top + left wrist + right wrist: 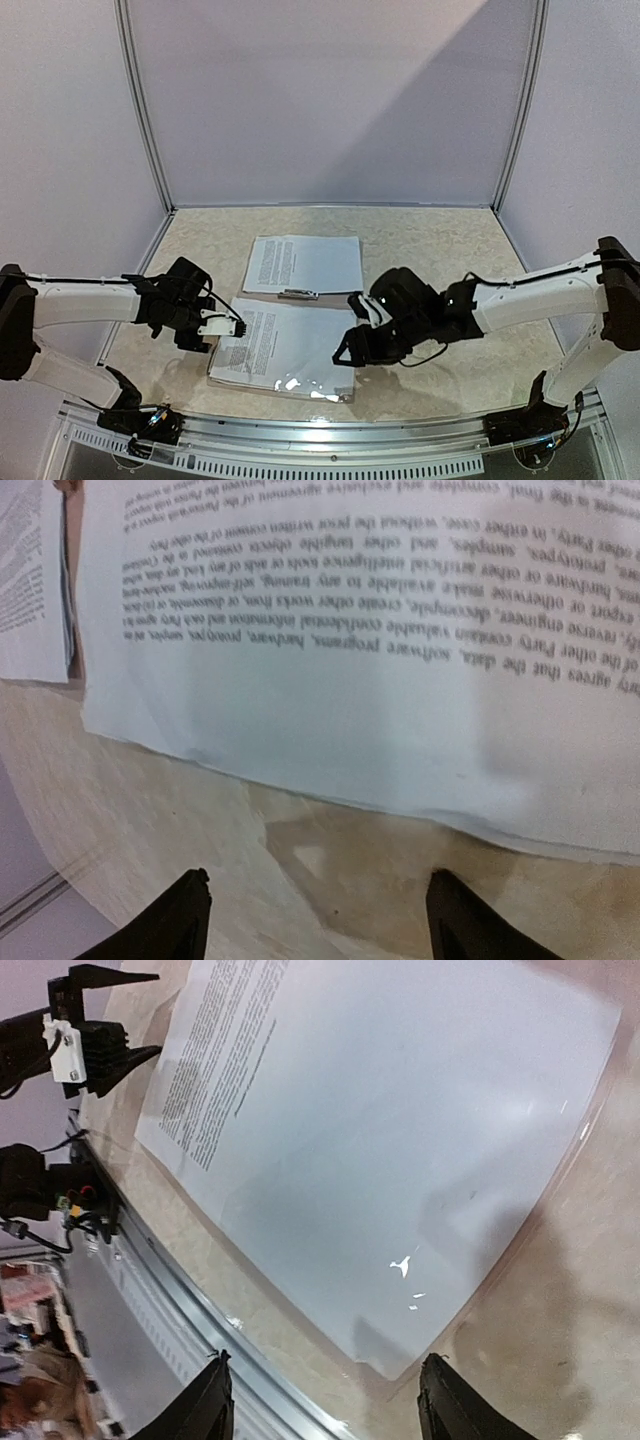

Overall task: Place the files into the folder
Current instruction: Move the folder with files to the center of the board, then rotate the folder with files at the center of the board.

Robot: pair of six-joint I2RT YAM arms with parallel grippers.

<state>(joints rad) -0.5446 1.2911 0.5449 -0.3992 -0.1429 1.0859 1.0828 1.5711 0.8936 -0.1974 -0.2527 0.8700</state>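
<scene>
The folder (222,378) lies open on the table, and a strip of its tan board (74,600) shows between the sheets. On its far half rest white printed files (302,264), below a silver clip (298,294). Another printed sheet (270,345) lies on the near half, glossy under a clear sleeve (420,1160). My left gripper (237,325) (320,880) is open and empty over bare table just off that sheet's left edge. My right gripper (347,350) (328,1358) is open and empty above the sheet's near right corner.
A metal rail (320,425) (200,1300) runs along the table's near edge, close to the folder. Pale enclosure walls with metal posts (145,110) stand at the back and sides. The left gripper's fingers (110,1020) show in the right wrist view.
</scene>
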